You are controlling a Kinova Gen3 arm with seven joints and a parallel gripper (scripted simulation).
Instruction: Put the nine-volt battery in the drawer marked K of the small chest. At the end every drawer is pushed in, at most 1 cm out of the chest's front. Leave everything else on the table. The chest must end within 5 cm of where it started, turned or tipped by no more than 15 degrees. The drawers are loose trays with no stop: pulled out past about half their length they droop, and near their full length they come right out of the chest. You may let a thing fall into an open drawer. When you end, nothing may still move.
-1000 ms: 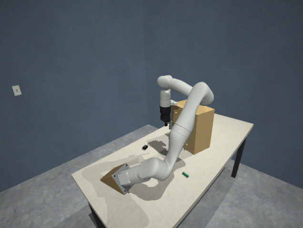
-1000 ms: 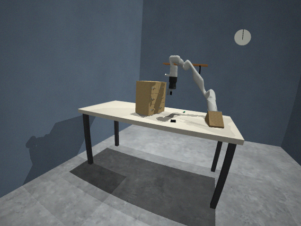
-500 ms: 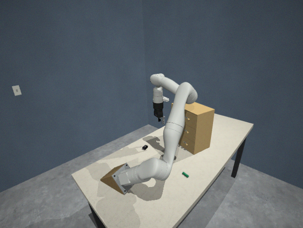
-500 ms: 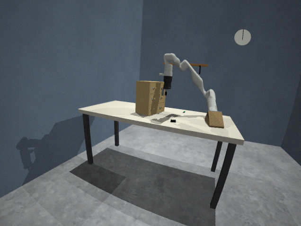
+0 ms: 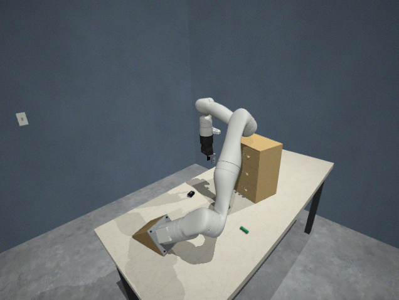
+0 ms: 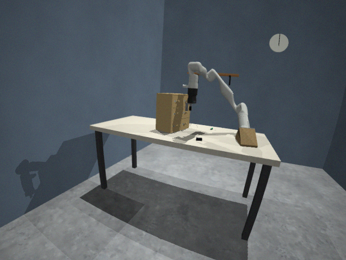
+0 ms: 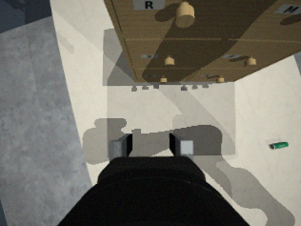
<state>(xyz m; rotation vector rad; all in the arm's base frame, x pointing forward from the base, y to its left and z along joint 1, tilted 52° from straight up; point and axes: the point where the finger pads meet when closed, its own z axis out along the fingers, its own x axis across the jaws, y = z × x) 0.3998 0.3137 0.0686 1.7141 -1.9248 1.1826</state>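
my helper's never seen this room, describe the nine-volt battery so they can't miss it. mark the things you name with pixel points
On the cream table (image 5: 283,206) (image 6: 125,127), find the tan wooden chest (image 5: 269,174) (image 6: 164,113) (image 7: 181,47). In front of its drawers lies the nine-volt battery (image 5: 191,193) (image 6: 198,138), a small black block; its neighbour, the battery-like cylinder (image 5: 244,230) (image 6: 211,128) (image 7: 279,145), is green.

You had dim, muted light on the walls, while the table (image 5: 300,180) (image 6: 125,124) (image 7: 252,182) looked brighter. Shadows of the arm (image 5: 227,167) (image 6: 226,91) fell across the tabletop, and a broad dark one lay beneath it. Your wrist view showed the chest's front (image 7: 143,28) partly shaded. Fine grain and softness blurred small details.
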